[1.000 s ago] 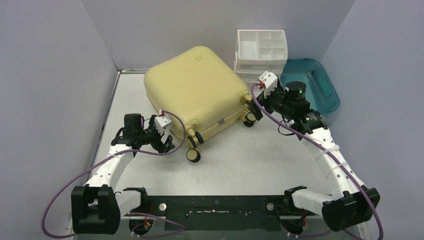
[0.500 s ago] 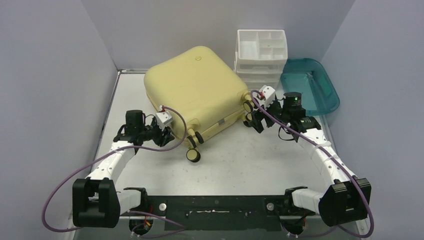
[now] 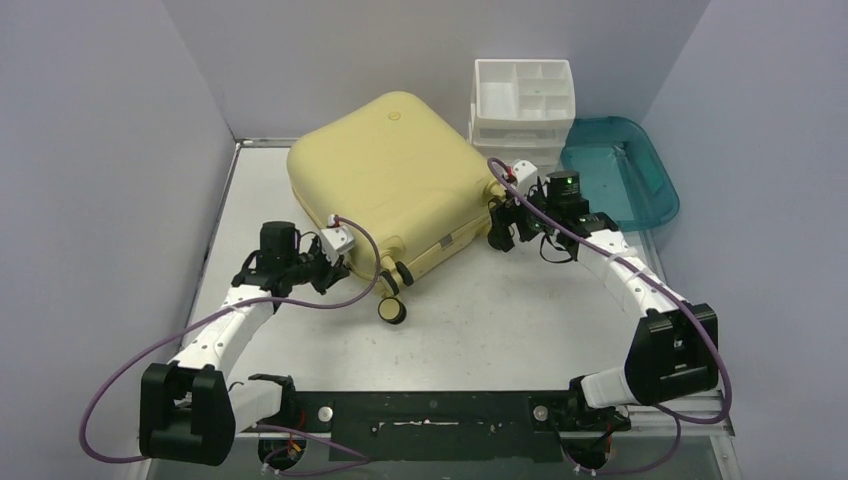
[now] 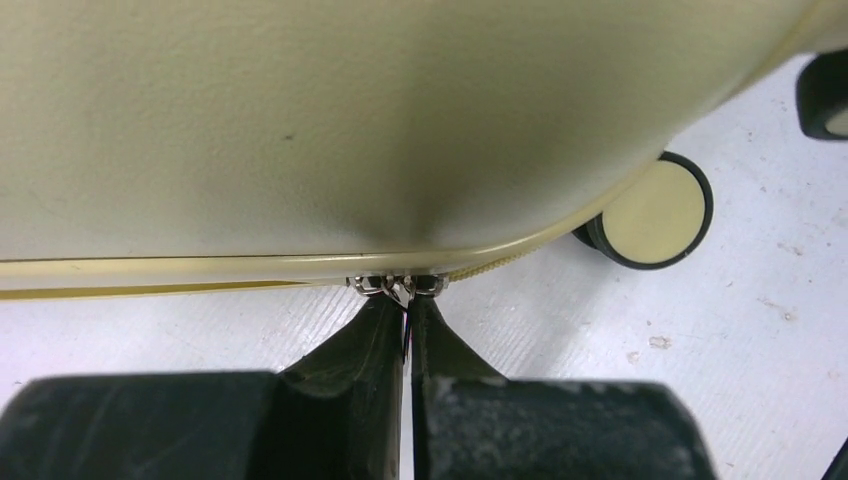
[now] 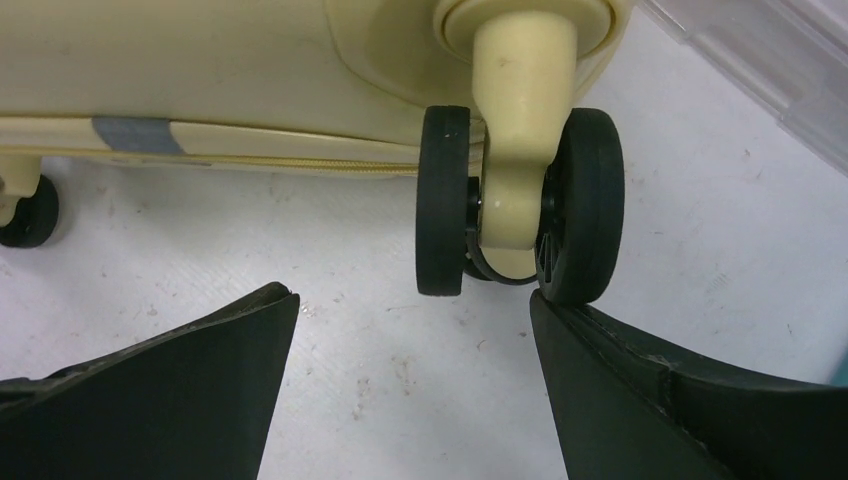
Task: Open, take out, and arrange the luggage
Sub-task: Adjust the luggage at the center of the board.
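Left pincer point(image 4: 407, 305) clamped on the zip pulls point(image 4: 400, 287) of the closed suitcase point(image 3: 390, 175); right pincer point(image 5: 412, 297) spread wide at a twin wheel point(image 5: 520, 200).

The left fingers point(image 4: 375, 335) meet tip to tip, nipping the small metal pulls where they sit on the seam at a rounded near corner, with a yellow-faced wheel point(image 4: 655, 212) just to the side on the table point(image 3: 500, 320). The right fingers point(image 5: 200, 360) stand far apart low over the table, the black-tyred twin wheel between them, nearer the right-hand tip; whether it touches the tyre I cannot tell. The pale-yellow suitcase lies flat on the table's far middle, between the two arms. A white organizer point(image 3: 523, 105) stands just beside its far right corner, and a teal tray point(image 3: 620, 170) lies beyond that.
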Controlling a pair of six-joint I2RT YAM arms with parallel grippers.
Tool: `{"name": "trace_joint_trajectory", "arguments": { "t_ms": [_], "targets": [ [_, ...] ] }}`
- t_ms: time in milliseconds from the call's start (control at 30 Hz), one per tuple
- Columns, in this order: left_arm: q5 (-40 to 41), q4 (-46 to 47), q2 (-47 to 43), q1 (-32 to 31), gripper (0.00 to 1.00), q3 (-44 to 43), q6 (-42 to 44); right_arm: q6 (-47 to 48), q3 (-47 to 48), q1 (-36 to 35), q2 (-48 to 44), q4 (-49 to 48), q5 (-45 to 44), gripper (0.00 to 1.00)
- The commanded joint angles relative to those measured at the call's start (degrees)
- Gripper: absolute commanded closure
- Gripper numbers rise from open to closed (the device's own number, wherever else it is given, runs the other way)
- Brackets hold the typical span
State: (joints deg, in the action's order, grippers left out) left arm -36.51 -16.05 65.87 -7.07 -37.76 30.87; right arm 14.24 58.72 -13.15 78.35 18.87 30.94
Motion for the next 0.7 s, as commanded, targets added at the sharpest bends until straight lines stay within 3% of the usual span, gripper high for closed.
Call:
{"name": "trace_joint_trajectory", "arguments": {
  "t_ms": [0,200,600,667],
  "targets": [
    [-3.7,-1.8,-4.7,-3.6,1.0,-0.5,-0.3,-2.5,8.3,-0.7,5.6,-6.3,-2.4,0.11],
    [-2.9,-5.4,-7.6,-8.2,1.0,-0.2,-0.3,-4.4,15.6,-2.4,12.7,-5.3,-2.1,0.1],
    [0.4,-9.4,-2.4,-22.5,1.0,-2.4,-1.6,-5.4,31.6,-6.6,26.5,-0.8,-1.4,0.1],
    [-0.2,-10.3,-1.8,-23.1,0.85,-4.1,-2.1,-5.3,35.0,-6.8,28.7,1.0,-1.6,0.09]
  ]
}}
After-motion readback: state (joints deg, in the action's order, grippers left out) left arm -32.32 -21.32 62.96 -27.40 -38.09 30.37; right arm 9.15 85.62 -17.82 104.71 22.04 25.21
